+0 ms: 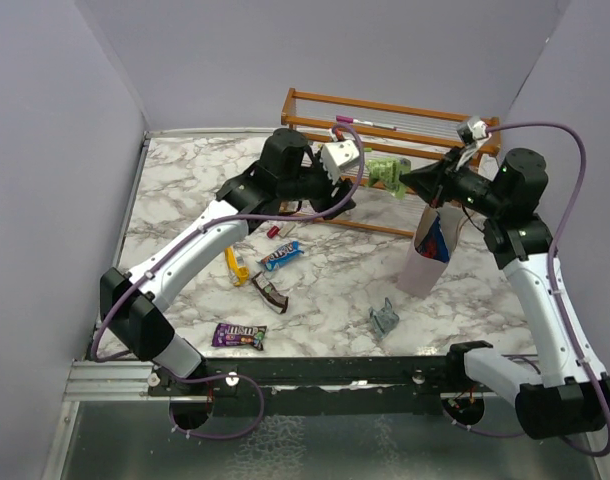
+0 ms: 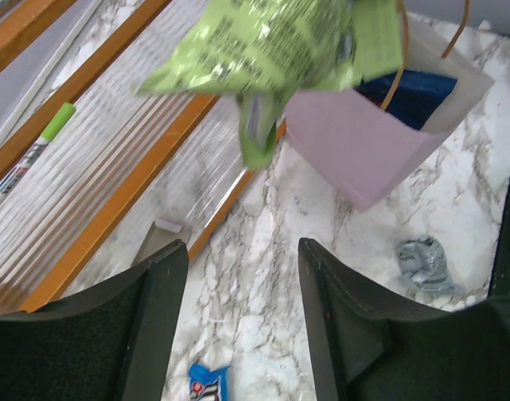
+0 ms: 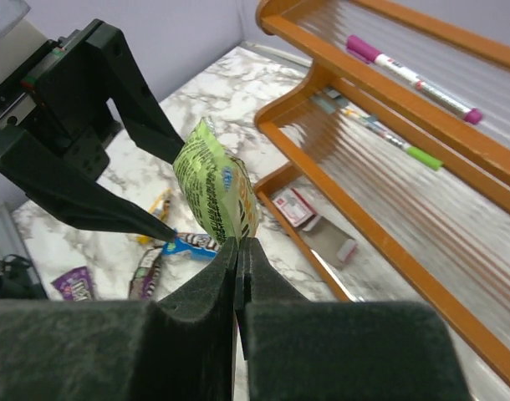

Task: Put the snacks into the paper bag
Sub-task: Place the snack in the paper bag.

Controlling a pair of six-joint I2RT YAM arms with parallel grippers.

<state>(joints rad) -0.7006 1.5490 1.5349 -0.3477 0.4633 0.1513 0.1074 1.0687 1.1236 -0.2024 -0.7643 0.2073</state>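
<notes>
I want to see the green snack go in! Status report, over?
Right gripper shut on green packet, in the air. Left gripper open, close beside it. Paper bag standing, blue snack inside. Packet not in yet.

Pale lilac walls (image 1: 85,80) enclose a white marble-patterned table (image 1: 185,190) bearing a wooden rack (image 1: 385,105).

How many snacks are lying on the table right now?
5: yellow bar, blue-white bar, dark brown bar and purple packet left of centre; grey-teal packet near the paper bag. More may be hidden.
</notes>
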